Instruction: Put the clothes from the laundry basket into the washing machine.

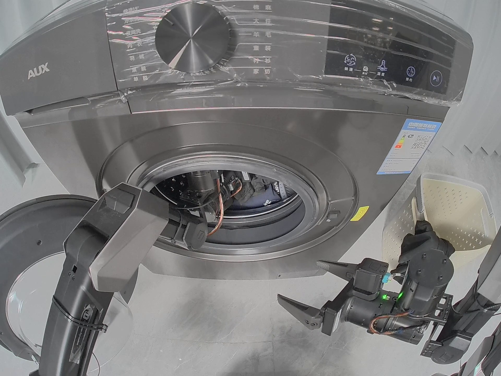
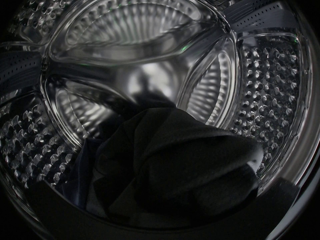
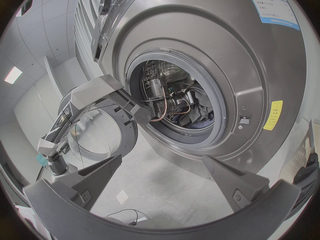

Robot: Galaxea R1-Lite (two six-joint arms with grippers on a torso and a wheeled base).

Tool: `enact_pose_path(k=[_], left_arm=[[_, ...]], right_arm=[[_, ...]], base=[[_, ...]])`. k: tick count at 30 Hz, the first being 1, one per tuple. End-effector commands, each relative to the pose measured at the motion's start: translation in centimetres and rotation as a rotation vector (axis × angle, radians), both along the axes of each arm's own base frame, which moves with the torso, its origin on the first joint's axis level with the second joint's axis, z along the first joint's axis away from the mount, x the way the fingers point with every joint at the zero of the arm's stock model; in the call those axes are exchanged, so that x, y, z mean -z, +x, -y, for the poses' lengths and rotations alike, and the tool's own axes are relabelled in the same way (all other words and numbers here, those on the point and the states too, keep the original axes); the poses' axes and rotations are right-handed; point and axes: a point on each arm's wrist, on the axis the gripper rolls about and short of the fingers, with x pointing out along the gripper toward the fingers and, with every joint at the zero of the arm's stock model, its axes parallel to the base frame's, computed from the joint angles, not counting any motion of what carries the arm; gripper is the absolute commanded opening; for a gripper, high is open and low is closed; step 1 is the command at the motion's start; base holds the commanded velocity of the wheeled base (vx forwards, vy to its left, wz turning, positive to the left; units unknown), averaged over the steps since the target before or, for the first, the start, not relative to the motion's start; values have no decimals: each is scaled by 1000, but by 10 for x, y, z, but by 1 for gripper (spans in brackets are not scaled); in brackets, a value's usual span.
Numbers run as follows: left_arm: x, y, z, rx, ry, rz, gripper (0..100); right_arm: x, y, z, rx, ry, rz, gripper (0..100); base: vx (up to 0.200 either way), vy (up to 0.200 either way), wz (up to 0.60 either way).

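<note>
The washer (image 1: 245,126) stands with its door (image 1: 31,246) swung wide open to the left of the round opening. The left arm (image 1: 109,246) goes in through that opening, and the left end effector (image 3: 190,98) sits inside the drum (image 2: 266,84), close to the clothes (image 2: 186,157). Whether it is released or clenched cannot be told. The clothes are a dark, crumpled heap lying at the bottom of the drum, just behind the lip of the opening. A bluish piece shows at one edge of the heap. In the head view a part of the heap shows through the opening, beside the left wrist.

The right end effector (image 1: 298,280) hangs outside the washer, below the opening and to its right, above the floor (image 1: 209,330). It is released, with both fingers spread wide and nothing between them. It is turned toward the front of the washer.

The basket (image 1: 454,210), cream with perforated walls, stands to the right of the washer, next to its lower front corner and behind the right arm. What it holds cannot be made out.

On the washer's front, a yellow sticker (image 1: 359,213) sits just right of the opening, with a blue label (image 1: 408,146) higher up on the same side. A dial (image 1: 192,37) sits on the panel above the opening.
</note>
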Motion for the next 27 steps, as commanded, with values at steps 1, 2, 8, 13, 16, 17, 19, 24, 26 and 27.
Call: enact_pose_path(k=[1, 2, 8, 13, 16, 17, 19, 24, 26, 27], left_arm=[[11, -1, -1, -1, 11, -34, 100], [14, -8, -2, 4, 30, -69, 100], [7, -49, -7, 99, 106, -203, 100], [-10, -77, -15, 148, 150, -274, 100], [-15, -95, -21, 190, 176, -322, 100], [-15, -95, -21, 190, 176, -322, 100], [-18, -110, -24, 254, 198, -357, 100], [-20, -117, -22, 298, 198, -351, 100], [-23, -120, -23, 317, 195, -347, 100], [-23, -121, -23, 325, 195, -347, 100]], right_arm=[[1, 0, 0, 0, -3, -2, 100], [1, 0, 0, 0, -4, -3, 100], [1, 0, 0, 0, -3, -2, 100], [1, -1, 1, 0, -4, -3, 100], [1, 0, 0, 0, -3, -2, 100], [1, 0, 0, 0, -3, -2, 100], [1, 0, 0, 0, -3, -2, 100], [1, 0, 0, 0, -3, -2, 100], [1, 0, 0, 0, -3, -2, 100], [1, 0, 0, 0, -3, -2, 100]], base=[[0, 0, 0], [0, 0, 0], [0, 0, 0], [0, 0, 0], [0, 0, 0], [0, 0, 0], [0, 0, 0], [0, 0, 0], [0, 0, 0], [0, 0, 0]])
